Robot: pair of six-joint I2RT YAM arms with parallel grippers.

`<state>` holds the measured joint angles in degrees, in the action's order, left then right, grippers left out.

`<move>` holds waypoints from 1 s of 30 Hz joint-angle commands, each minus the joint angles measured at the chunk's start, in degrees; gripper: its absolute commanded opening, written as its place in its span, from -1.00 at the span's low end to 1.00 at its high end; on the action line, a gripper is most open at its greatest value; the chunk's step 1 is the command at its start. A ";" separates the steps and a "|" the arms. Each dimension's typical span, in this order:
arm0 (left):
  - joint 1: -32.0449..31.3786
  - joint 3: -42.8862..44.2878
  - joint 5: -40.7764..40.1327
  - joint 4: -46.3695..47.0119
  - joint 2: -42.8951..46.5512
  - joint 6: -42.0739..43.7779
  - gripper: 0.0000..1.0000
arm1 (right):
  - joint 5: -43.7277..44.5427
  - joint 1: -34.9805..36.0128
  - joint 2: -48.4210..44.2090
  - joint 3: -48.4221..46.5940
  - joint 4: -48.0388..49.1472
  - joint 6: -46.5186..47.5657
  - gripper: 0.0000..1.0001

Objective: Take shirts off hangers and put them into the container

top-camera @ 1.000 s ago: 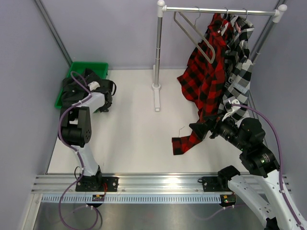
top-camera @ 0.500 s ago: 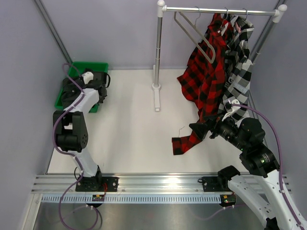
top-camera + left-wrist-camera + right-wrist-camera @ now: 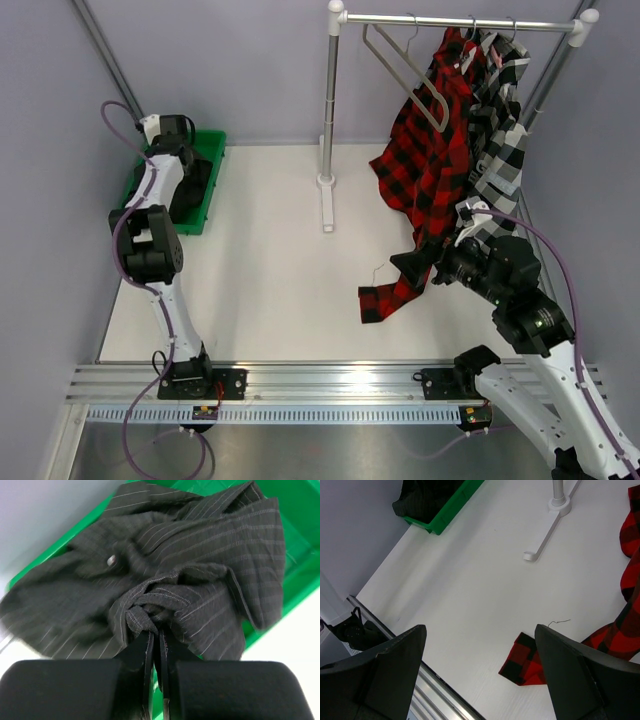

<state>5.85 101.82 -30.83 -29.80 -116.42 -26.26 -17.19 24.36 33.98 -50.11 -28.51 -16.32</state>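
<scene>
Here the charcoal shirt (image 3: 190,565) lies bunched in the green container (image 3: 207,150) at the bench's (image 3: 270,270) far left corner. The left gripper (image 3: 156,639), its arm stretched far forward, has its jaws clenched on a fold of it. Near the right edge the right gripper (image 3: 479,630) hangs with jaws released beside the red plaid shirt (image 3: 430,160), which hangs from the rail (image 3: 455,20).

charcoal shirt (image 3: 200,570) blurred toward frame left and cut by the edge, container (image 3: 300,510) mostly buried under it (only green strips show), red plaid shirt (image 3: 527,662) cropped at right wrist view's edge, black-and-white plaid shirt (image 3: 500,150) half hidden behind it in the top external view
</scene>
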 commanded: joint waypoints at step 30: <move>4.88 13.31 9.56 -8.07 -17.34 -0.27 0.42 | 1.55 -0.10 2.85 -0.25 0.48 0.15 0.99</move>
<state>8.75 114.10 -19.29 -34.72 -133.97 -24.47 -16.53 24.36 37.39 -50.11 -28.56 -16.29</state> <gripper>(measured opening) 0.701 0.993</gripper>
